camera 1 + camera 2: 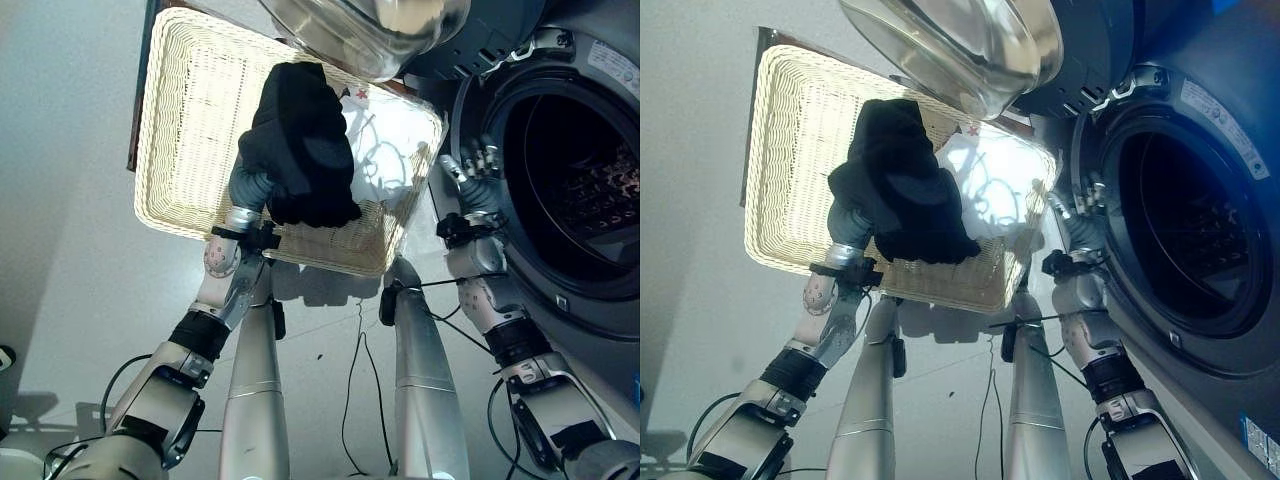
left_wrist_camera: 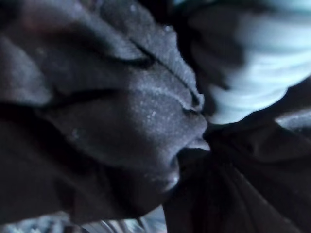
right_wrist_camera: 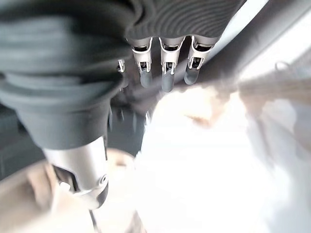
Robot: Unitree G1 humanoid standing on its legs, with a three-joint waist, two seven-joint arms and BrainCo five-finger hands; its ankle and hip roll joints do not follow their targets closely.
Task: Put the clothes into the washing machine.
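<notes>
Wicker, cream-coloured rectangular basket lay leftmost; above it my left hand was buried in the bunched black garment, gripping it. My right hand hung slack-fingered beside the dark-drummed grey washing machine.

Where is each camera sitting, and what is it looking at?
Left eye view: on the head, looking down at the cream woven wicker basket and both silver-grey arms; the left hand is under the black bunched cloth.
Right eye view: beside it, same scene; the right hand is between the basket and the dark grey washing machine drum opening.
Left wrist view: on the left wrist, pressed against the black cloth.
Right wrist view: on the right wrist, looking along straight fingers.
Both eye views share the white cloth.
</notes>
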